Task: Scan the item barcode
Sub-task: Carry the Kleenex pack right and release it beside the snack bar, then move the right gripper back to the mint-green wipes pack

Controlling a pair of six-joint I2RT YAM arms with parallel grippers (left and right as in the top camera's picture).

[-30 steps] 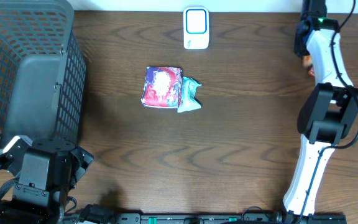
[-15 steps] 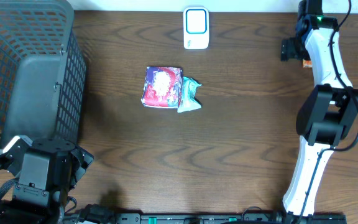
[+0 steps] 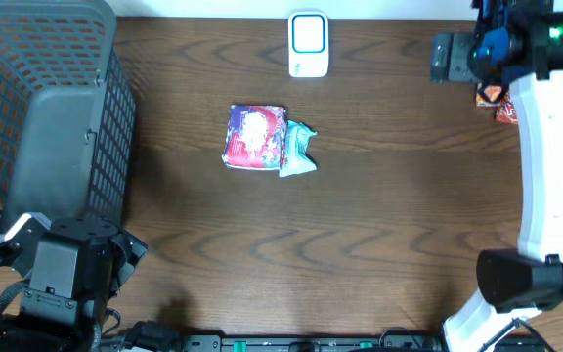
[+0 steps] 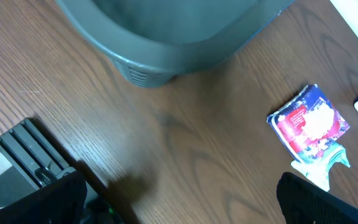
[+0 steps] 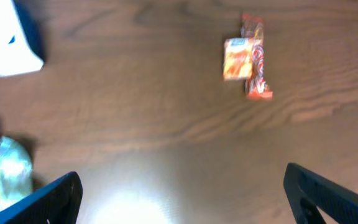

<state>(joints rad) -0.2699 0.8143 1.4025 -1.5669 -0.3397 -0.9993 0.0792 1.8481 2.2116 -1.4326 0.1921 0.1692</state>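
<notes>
packet [image 3: 255,136]: red, blue and white, flat on the tabletop [image 3: 379,215], with a separate small light-blue packet beside it. It is well apart from the left pincer [image 4: 179,208] and the right pincer [image 5: 179,205], and neither touches it. In the left wrist view it lies ahead of the left pincer, toward its right-hand finger. In the right wrist view it is a blur at the left edge, just beside one finger.
tabletop: dark wood grain, under both pincers.
basket [image 3: 37,117]: grey mesh, just ahead of the left pincer and far across from the right pincer.
right pincer: above the tabletop, fingers spread wide, nothing between them.
left pincer: above the tabletop, fingers wide apart at the bottom corners of its own view, empty.
scanner [image 3: 308,44]: white with a blue-rimmed face, off to one side of the right pincer and apart from it. It lies beyond the packet as seen from the left pincer.
sachet [image 3: 497,103]: orange, flat on the tabletop, near the right pincer and ahead of it, untouched.
</notes>
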